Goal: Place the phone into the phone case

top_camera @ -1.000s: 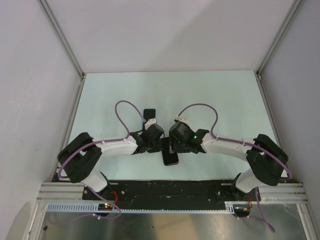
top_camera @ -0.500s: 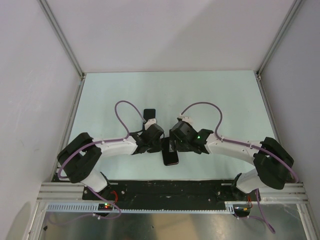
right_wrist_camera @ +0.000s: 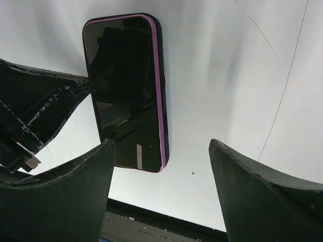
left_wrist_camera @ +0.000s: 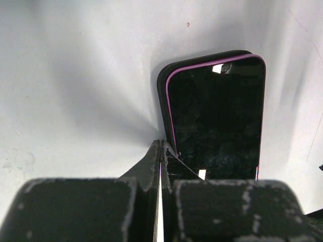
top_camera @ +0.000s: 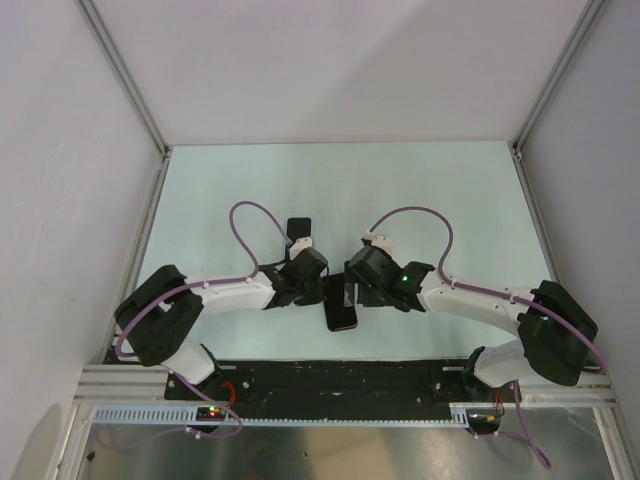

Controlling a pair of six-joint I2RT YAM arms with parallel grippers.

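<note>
The phone (top_camera: 341, 316), a dark screen with a purple rim, lies on top of the black phone case near the table's front edge. In the left wrist view the case's black rim (left_wrist_camera: 161, 91) shows past the phone's left and far edges. My left gripper (left_wrist_camera: 161, 147) is shut, and its tips touch the phone's left long edge; it reaches in from the left in the top view (top_camera: 325, 292). My right gripper (right_wrist_camera: 161, 143) is open and empty above the phone (right_wrist_camera: 123, 85) and the case edge (right_wrist_camera: 159, 60), next to the left gripper in the top view (top_camera: 352, 296).
The pale table (top_camera: 430, 200) is walled in by white panels and metal rails. A small black rectangular thing (top_camera: 298, 227) lies just behind my left wrist. The black base rail (top_camera: 330, 375) runs close in front of the phone.
My right arm's elbow has swung out to the right and its wrist has shifted slightly right. The left arm and the phone have not moved.
</note>
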